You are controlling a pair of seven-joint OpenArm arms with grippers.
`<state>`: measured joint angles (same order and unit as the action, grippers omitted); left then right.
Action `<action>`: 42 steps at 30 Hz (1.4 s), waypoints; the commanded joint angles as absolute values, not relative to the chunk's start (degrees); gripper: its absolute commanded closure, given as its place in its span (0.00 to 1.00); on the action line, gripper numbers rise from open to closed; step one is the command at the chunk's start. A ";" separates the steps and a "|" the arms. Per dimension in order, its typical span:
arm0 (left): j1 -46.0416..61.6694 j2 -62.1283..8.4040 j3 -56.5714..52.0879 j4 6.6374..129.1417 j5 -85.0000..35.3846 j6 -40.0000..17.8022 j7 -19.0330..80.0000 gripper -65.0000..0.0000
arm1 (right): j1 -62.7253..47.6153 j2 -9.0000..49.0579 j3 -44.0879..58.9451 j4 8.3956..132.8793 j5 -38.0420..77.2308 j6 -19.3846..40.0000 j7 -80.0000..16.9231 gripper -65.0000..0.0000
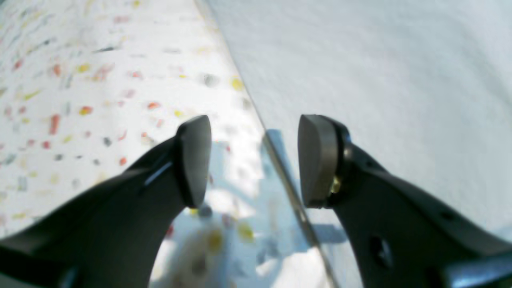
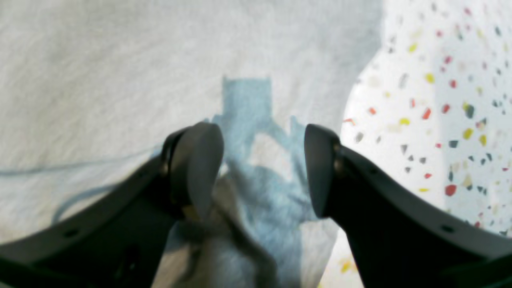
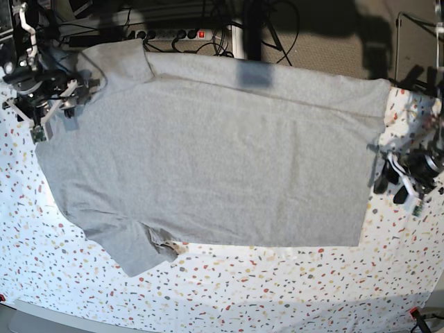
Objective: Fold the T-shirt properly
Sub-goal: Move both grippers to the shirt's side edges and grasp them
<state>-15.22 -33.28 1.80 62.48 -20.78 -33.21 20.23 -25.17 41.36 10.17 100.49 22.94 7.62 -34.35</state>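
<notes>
From the left wrist camera, the left gripper (image 1: 254, 160) hangs well above the tabletop (image 1: 100, 100) with its jaws spread and nothing between them; a straight edge of the T-shirt (image 1: 380, 80) runs right under the gap, grey cloth to one side and speckled surface to the other. From the right wrist camera, the right gripper (image 2: 264, 168) also has its jaws spread and empty, sitting over a rumpled bit of the T-shirt (image 2: 120, 60) near its curved edge, with the speckled tabletop (image 2: 440, 100) showing beyond; whether a fingertip brushes the cloth I cannot tell. In the base view the T-shirt (image 3: 222, 159) lies spread flat, plain side up, across the tabletop (image 3: 277, 284), its far edge hanging past the table's back. One sleeve sticks out at the near side, a little creased, the other at the far corner beside the right gripper (image 3: 52, 111), while the left gripper (image 3: 392, 187) waits at the straight hem on the opposite end. To my eye no fold has been made yet, and both arms are lining up for a first grasp. Next, each would need to drop those last bits, close on its edge, taking the full thickness of cloth, and lift together so the shirt carries over evenly.
</notes>
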 commanded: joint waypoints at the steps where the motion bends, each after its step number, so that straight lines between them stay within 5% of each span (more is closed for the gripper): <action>1: -19.49 -33.39 1.45 59.44 -21.50 -33.26 18.61 0.48 | -23.66 42.48 10.81 100.18 23.09 8.40 -33.23 0.45; 15: -51.53 -23.03 1.45 5.98 -4.29 -34.74 4.99 0.49 | -21.61 42.54 10.81 98.91 23.14 10.24 -33.23 0.45; 42: -49.34 -19.64 1.45 2.59 -1.50 -24.91 3.05 0.53 | -21.61 42.57 10.81 98.94 22.74 10.31 -34.37 0.45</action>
<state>-48.23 -19.14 1.50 2.26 -1.93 -25.56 1.63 -22.06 41.43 10.13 98.19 22.87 10.37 -35.55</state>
